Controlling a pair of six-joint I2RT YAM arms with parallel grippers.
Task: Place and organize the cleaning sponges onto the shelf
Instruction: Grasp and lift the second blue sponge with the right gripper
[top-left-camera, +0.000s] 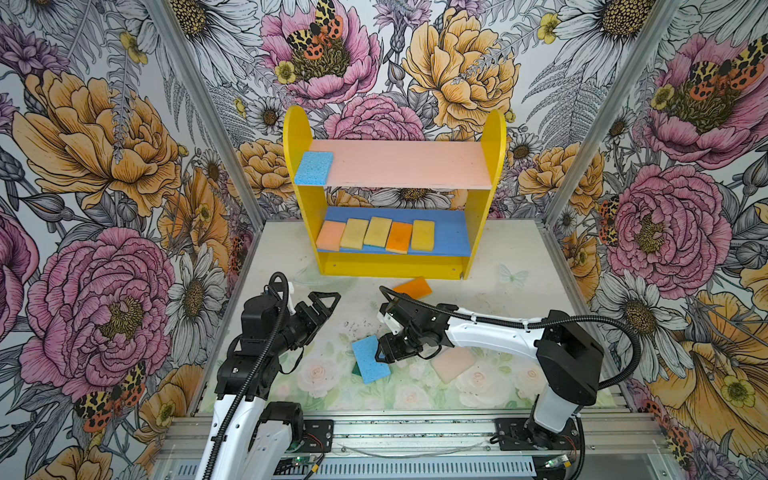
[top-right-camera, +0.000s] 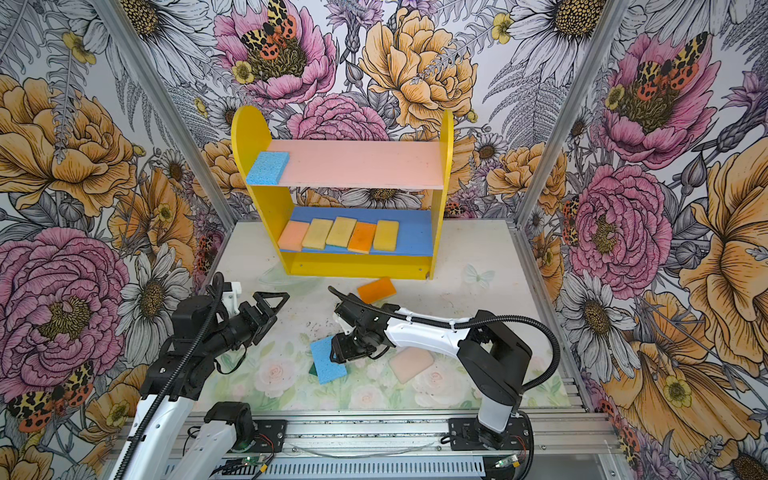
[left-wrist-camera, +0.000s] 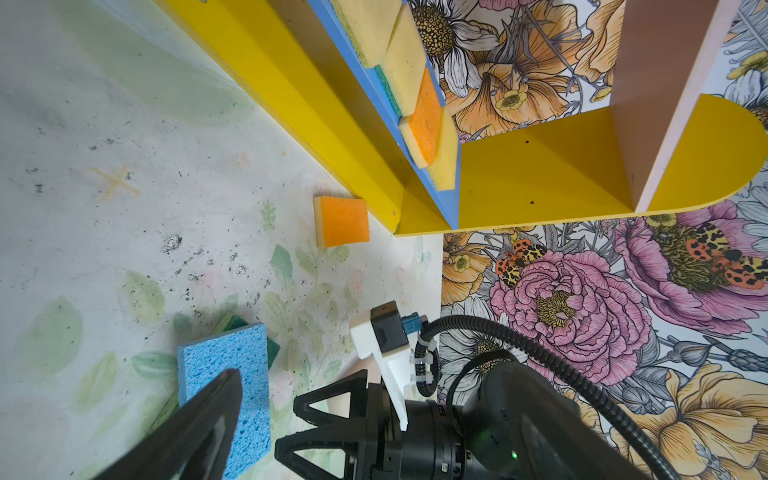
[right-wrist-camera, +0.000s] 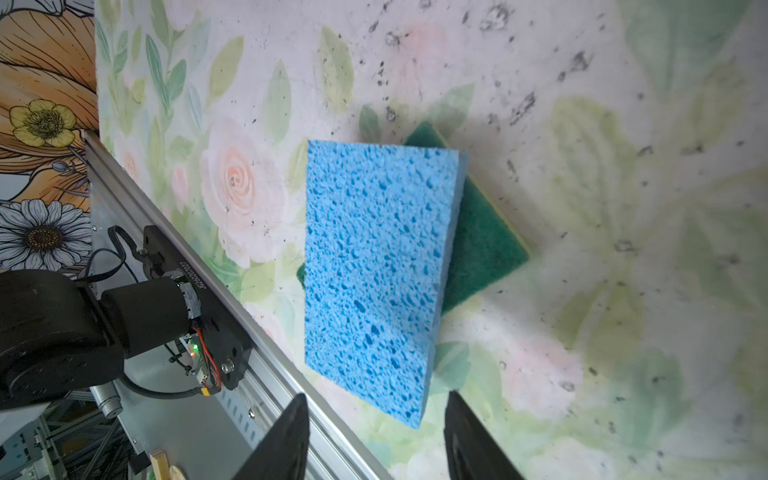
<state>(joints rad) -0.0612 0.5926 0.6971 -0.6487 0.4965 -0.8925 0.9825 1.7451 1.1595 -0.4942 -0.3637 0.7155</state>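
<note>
The right gripper (right-wrist-camera: 376, 397) hangs low over the table (top-left-camera: 498, 299), right by a blue sponge (right-wrist-camera: 374, 270). Its two jaws are apart. In the right wrist view, one corner of the blue sponge pokes into the gap between the jaw tips, and the rest lies out in front of them. The jaws do not squeeze it. The blue sponge lies on top of a green sponge (right-wrist-camera: 478, 241), which peeks out from under it.

The left gripper (top-left-camera: 320, 307) is up off the table with its jaws wide apart and nothing in them.

A pale pink sponge (top-left-camera: 453, 363) lies near the right arm. An orange sponge (top-left-camera: 412, 287) lies just in front of the shelf (top-left-camera: 395, 266). Another blue sponge (top-left-camera: 313, 167) sits on the shelf's top board, and a row of five sponges (top-left-camera: 376, 232) sits on the bottom board.
</note>
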